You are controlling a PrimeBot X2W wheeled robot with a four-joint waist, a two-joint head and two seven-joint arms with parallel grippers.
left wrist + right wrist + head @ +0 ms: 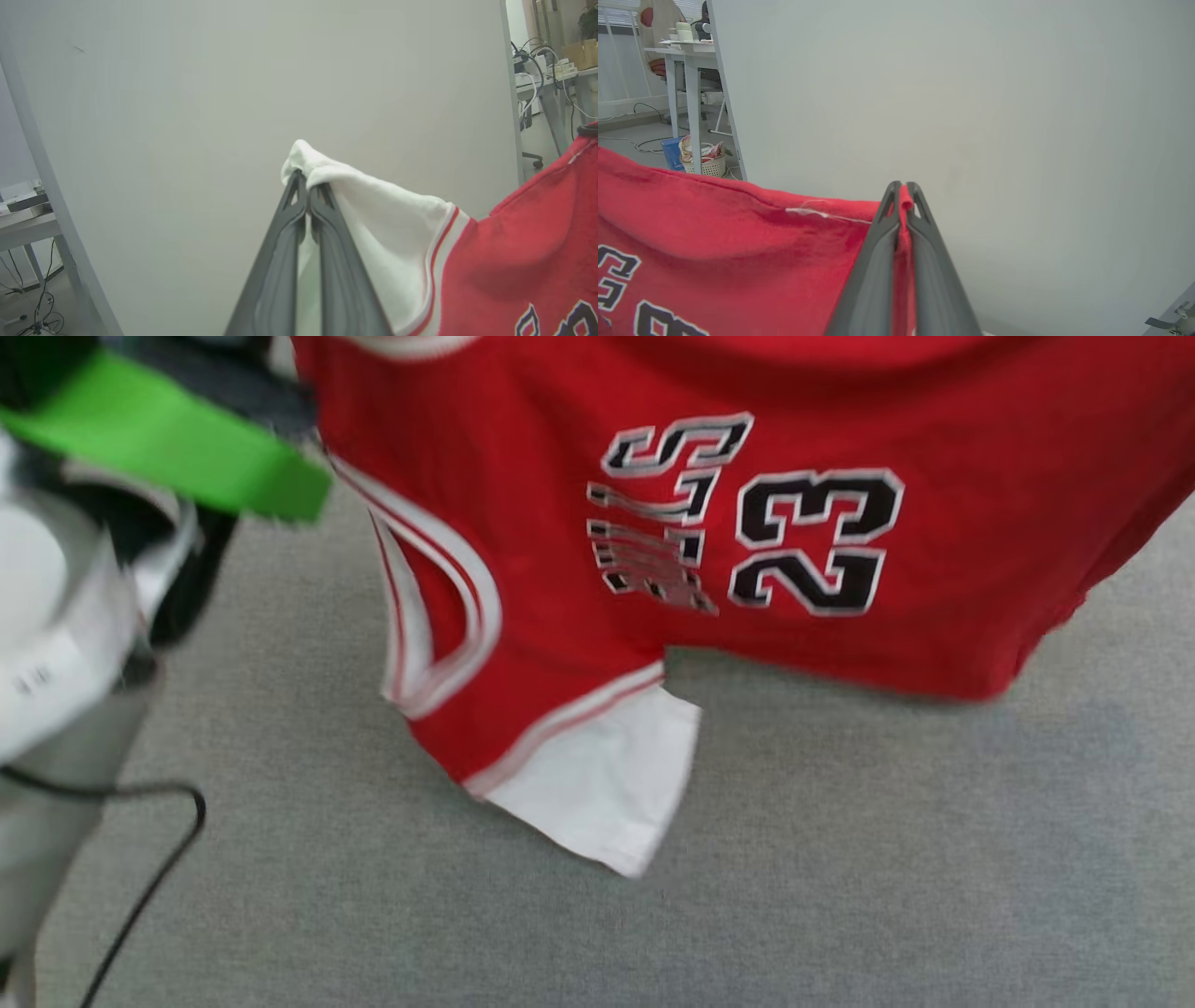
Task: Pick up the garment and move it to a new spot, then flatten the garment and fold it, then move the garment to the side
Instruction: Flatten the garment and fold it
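Observation:
The garment (560,523), a red jersey with black "23" lettering, hangs in the air above the grey table top, one white sleeve (607,784) dangling lowest. In the left wrist view my left gripper (307,179) is shut on the garment (514,261), pinching a white sleeve (373,205) at its tip. In the right wrist view my right gripper (903,191) is shut on a red edge of the garment (714,233), with cloth squeezed between the two dark fingers (873,261). The jersey stretches between the two grips.
A grey table top lies under the jersey. My pale body with a green strap (177,439) and a black cable (149,877) sits at the left. A plain pale wall (233,93) faces both wrists; desks, cables and a basket (703,161) stand off to the sides.

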